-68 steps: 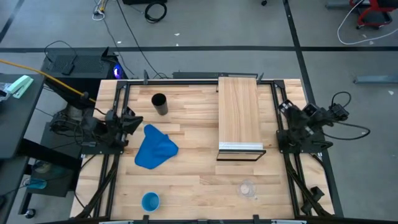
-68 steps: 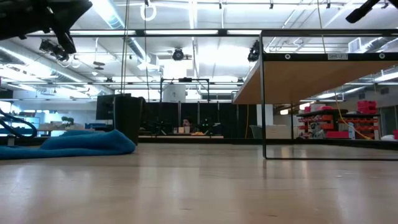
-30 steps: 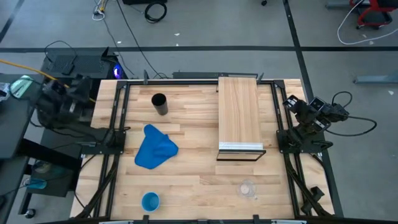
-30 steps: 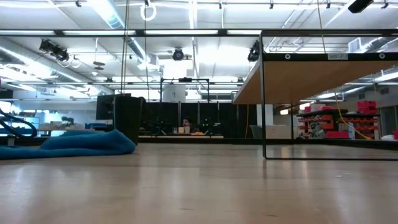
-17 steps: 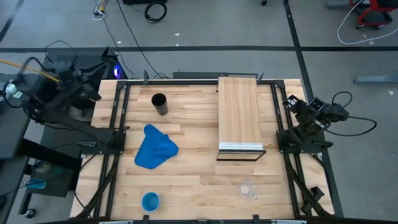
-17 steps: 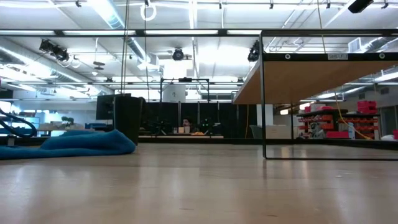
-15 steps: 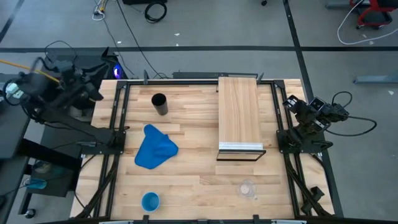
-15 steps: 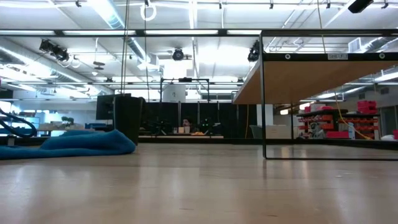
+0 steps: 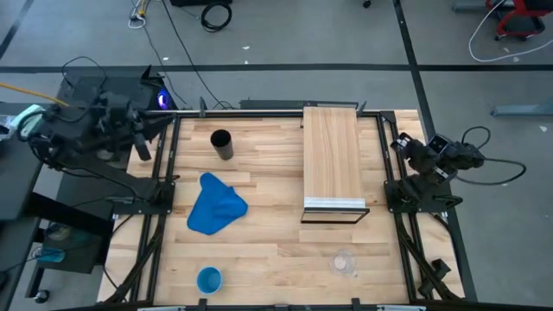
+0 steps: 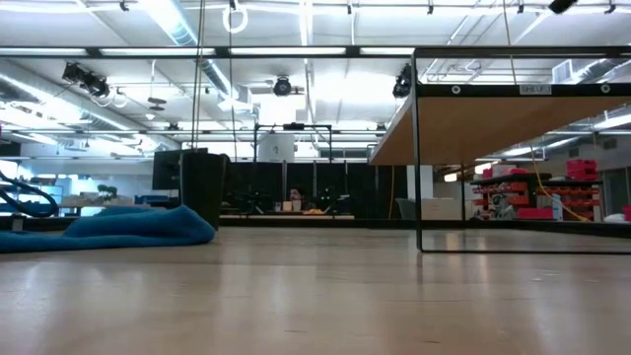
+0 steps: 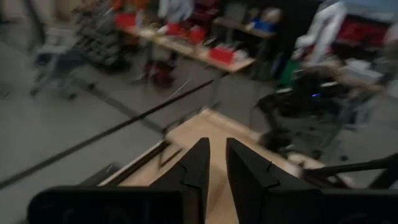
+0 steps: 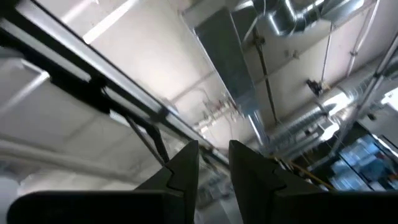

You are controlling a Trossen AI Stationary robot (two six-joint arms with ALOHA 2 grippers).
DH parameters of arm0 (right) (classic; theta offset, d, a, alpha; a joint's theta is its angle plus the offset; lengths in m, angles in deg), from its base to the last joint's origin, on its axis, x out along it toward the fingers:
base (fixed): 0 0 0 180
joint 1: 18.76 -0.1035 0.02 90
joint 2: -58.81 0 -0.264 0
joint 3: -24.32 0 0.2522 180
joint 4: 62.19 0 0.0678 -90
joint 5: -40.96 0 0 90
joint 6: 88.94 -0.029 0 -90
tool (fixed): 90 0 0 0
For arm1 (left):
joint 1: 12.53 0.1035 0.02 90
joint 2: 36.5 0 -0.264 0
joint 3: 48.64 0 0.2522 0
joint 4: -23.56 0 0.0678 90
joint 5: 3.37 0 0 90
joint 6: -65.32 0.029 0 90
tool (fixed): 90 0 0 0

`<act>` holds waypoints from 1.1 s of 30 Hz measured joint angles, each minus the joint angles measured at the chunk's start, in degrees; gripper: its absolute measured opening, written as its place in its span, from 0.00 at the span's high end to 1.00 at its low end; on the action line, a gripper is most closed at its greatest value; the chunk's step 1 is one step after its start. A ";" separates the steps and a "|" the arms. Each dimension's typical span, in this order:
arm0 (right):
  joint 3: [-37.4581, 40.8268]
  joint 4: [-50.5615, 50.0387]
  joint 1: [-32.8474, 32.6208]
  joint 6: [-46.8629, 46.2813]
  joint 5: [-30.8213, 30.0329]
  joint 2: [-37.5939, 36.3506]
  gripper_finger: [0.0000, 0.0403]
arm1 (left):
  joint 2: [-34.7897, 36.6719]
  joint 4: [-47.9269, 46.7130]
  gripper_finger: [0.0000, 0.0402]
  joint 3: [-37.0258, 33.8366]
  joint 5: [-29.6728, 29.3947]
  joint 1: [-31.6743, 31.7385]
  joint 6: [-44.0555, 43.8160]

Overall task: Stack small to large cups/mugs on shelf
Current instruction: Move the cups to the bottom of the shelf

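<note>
Left gripper [image 11: 214, 163]: the two dark fingers stand close together with only a thin gap between them; nothing is held and nothing is touched
Left gripper place: in the high view it is at the upper left [image 9: 138, 142], off the table's left edge, pointing toward the table
Right gripper [image 12: 213, 163]: the dark fingers are a little apart with a narrow gap, holding nothing; it looks up at the ceiling
Right gripper place: in the high view at the right of the frame [image 9: 403, 144], beside the table's right edge
Black cup [image 9: 221, 143]: tall cylinder, dark and matte, upright in the upper left part of the table
Light-blue cup [image 9: 208, 280]: round, open mouth up, at the lower left near the bottom edge of the frame
Clear cup [image 9: 344, 261]: transparent, faint against the wood, at the lower right, below the shelf
Shelf [image 9: 332, 157]: long narrow plank of pale wood with a silver front edge on a thin black frame, right of centre; no cup stands on it
Cloth [image 9: 214, 205]: blue, soft and crumpled, left of centre, between the black cup and the light-blue cup
Table [image 9: 268, 233]: butcher-block wood in light strips
</note>
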 joint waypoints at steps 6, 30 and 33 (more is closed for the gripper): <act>-20.49 -27.36 0.00 2.57 0.00 7.19 0.76 | 0.11 8.59 0.89 -0.64 5.18 1.09 7.43; -57.90 -71.95 0.00 -0.23 -10.14 27.43 0.76 | -13.38 11.11 0.88 -7.87 56.76 51.22 3.17; -57.88 -74.67 0.00 -4.78 -10.94 27.45 0.76 | -17.50 6.47 0.85 -7.85 57.72 58.12 4.16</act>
